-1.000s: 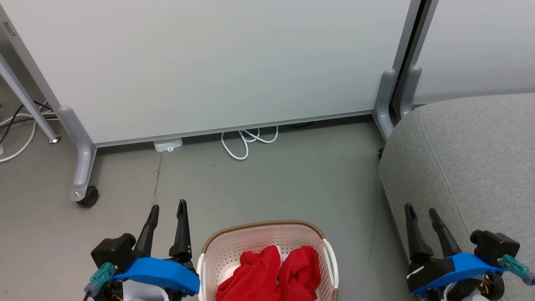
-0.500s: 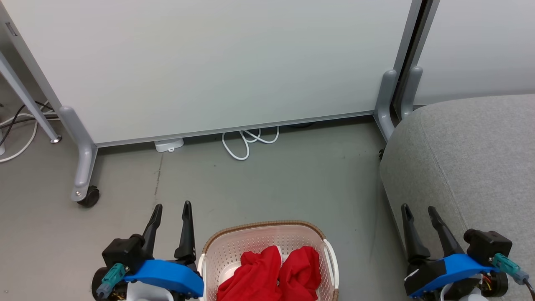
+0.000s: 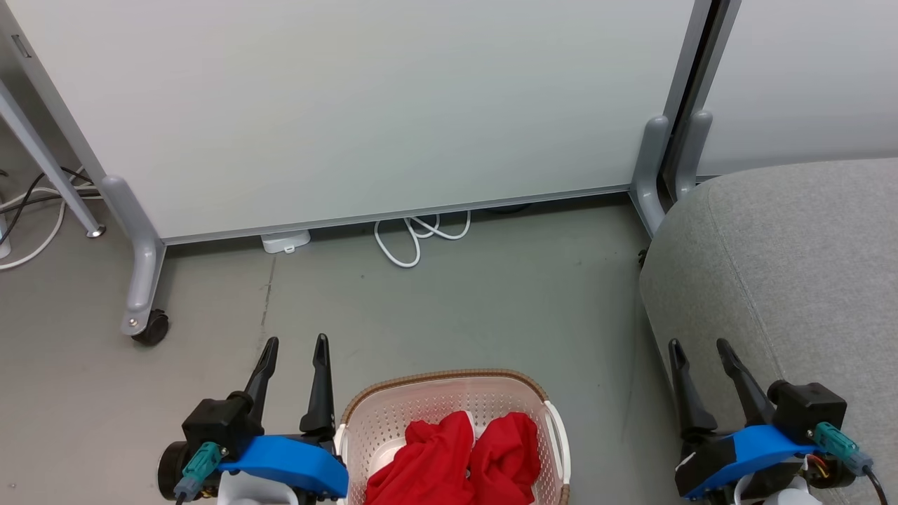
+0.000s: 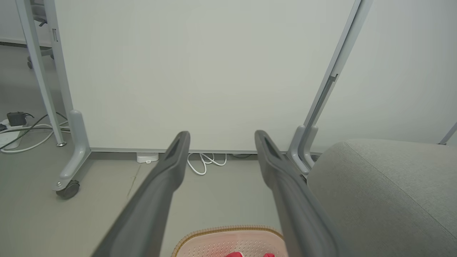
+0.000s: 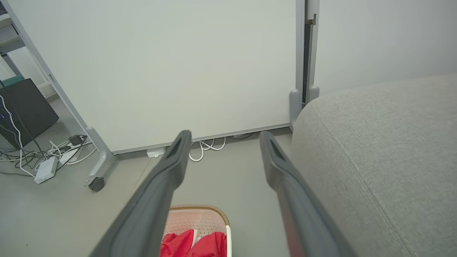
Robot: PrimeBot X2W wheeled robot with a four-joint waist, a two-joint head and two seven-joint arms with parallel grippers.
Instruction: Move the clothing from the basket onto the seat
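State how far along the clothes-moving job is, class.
Done: nothing; the visible seat carries no clothing. In hand: nothing; the left gripper and right gripper are open, either side of the basket. Remaining: all the red clothing lies in the basket.

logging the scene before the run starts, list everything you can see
clothing: red heap, number unclear, inside the basket
basket: one, cream with brown rim, on the floor
seat: one, grey, at the right
partition panels: two, white on grey legs, at the back
caster: one, black, under the left leg
cable loop: one, white, below the panel
adapter box: one, white, left of the cable loop
floor: grey
left gripper: dark fingers, open, left of the basket
right gripper: dark fingers, open, by the seat
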